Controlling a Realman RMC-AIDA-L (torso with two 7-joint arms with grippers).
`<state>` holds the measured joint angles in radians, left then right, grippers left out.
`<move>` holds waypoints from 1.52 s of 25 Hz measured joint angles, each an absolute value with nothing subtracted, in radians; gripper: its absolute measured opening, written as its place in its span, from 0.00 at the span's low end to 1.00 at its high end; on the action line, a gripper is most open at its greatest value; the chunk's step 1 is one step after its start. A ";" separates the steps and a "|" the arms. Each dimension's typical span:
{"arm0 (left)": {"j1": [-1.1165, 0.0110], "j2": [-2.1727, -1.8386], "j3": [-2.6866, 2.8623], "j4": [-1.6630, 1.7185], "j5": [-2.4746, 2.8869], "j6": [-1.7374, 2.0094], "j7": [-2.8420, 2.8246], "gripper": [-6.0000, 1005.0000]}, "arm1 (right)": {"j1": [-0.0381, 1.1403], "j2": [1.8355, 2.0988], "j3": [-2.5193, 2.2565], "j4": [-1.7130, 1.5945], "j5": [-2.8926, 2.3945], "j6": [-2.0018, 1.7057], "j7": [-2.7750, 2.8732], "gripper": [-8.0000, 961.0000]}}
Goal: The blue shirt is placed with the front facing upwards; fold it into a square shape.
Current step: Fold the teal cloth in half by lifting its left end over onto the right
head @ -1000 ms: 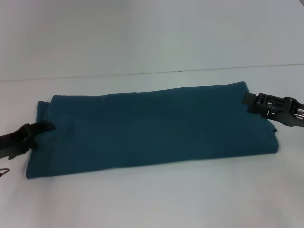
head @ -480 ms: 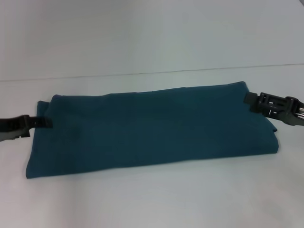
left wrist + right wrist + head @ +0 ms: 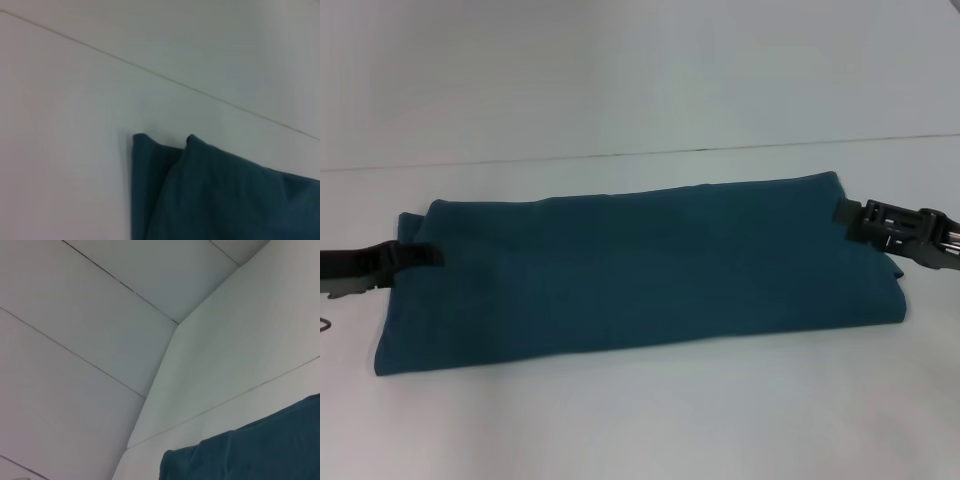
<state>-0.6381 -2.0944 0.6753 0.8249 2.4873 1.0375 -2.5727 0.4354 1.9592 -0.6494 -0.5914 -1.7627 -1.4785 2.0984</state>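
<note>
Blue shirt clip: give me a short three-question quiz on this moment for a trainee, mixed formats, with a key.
1. True or false: the blue shirt lies folded into a long band on the white table.
2. Which end of the shirt is the left gripper at?
A. the robot's left end
B. the middle
C. the near edge
3. Fill in: the right gripper is at the shirt's far ____ corner.

Key: 1 true; 2 A; 3 right.

Bare table (image 3: 640, 420) surrounds the folded blue shirt (image 3: 640, 265); nothing blocks approach.
</note>
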 joint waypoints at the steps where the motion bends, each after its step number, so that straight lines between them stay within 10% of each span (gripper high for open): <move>1: -0.635 -2.094 0.681 0.823 2.487 1.030 -2.569 0.84 | 0.435 1.959 -0.650 -0.591 -1.763 -1.479 2.098 0.81; 38: -0.621 -2.094 0.722 0.772 2.530 0.965 -2.498 0.84 | 0.423 1.954 -0.647 -0.574 -1.766 -1.481 2.088 0.81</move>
